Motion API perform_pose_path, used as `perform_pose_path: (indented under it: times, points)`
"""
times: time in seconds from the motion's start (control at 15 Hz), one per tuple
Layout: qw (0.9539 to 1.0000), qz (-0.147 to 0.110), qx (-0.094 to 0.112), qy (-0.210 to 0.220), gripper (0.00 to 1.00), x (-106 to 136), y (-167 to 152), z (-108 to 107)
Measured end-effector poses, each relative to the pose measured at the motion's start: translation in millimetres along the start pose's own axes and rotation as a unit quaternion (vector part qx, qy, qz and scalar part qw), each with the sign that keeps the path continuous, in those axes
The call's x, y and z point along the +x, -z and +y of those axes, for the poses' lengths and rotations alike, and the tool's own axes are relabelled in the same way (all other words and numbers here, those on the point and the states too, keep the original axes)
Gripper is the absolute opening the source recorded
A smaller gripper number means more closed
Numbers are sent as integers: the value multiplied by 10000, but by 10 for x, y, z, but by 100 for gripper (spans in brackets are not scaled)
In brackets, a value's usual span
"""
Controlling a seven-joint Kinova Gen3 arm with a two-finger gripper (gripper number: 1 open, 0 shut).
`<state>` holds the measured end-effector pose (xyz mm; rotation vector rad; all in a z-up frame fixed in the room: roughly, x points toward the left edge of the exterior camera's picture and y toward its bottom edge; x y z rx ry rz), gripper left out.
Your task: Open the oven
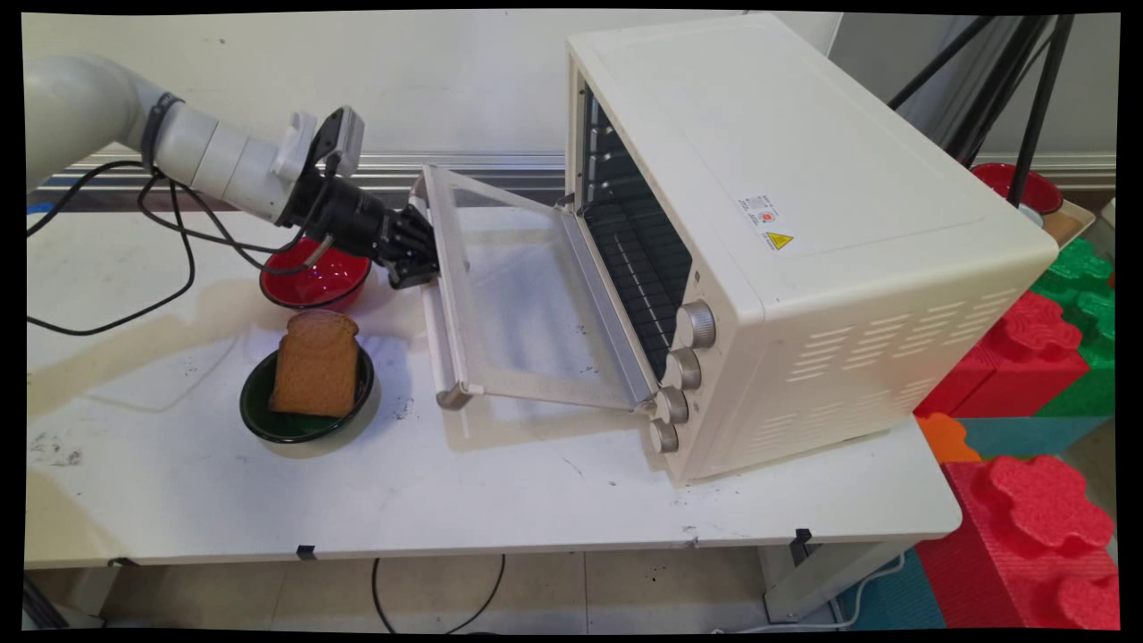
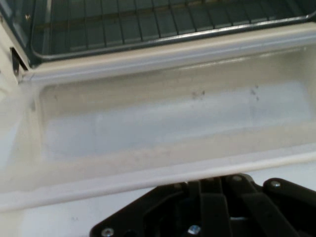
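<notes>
Table (image 1: 536, 500), white, scuffed, carries everything. Toaster oven (image 1: 804, 250), cream, sits on the right half, cavity facing left; wire rack (image 1: 638, 259) visible inside, four knobs (image 1: 683, 375) stacked down the front corner. Oven door (image 1: 527, 304) is dropped most of the way open, glass pane sloping up to the left, its handle edge (image 1: 438, 295) farthest from the hinge.

End effector (image 1: 412, 256) is right at that handle edge near the far corner, touching or just short of it; the fingers are shut, the hand view only shows black linkage below the door rim.

Red bowl (image 1: 314, 279) sits just behind and below the wrist, looks empty. Green bowl (image 1: 306, 406) is nearer the camera, with a slice of brown bread (image 1: 315, 364) standing upright in it, leaning on the rim, near the door's front corner but apart.

Judgement: the door is the step in hand; do it well by following the hinge arc, contact kept on the handle, not the glass, and clear of the red bowl.

Writing: yellow warning triangle sticker (image 1: 779, 240) and a small white label (image 1: 759, 210) on the oven top, text too small to read. No brand legible.
</notes>
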<state>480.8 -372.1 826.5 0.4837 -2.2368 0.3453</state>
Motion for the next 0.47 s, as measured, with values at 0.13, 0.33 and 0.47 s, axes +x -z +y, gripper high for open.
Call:
perform_pose_path:
  times: [0.13,0.33,0.47]
  points:
    - [10000,-51,2,-11,0,-65,3,4]
    - [9999,-98,0,-29,0,-140,18,11]
    - [9999,-102,-9,-32,0,-172,46,23]
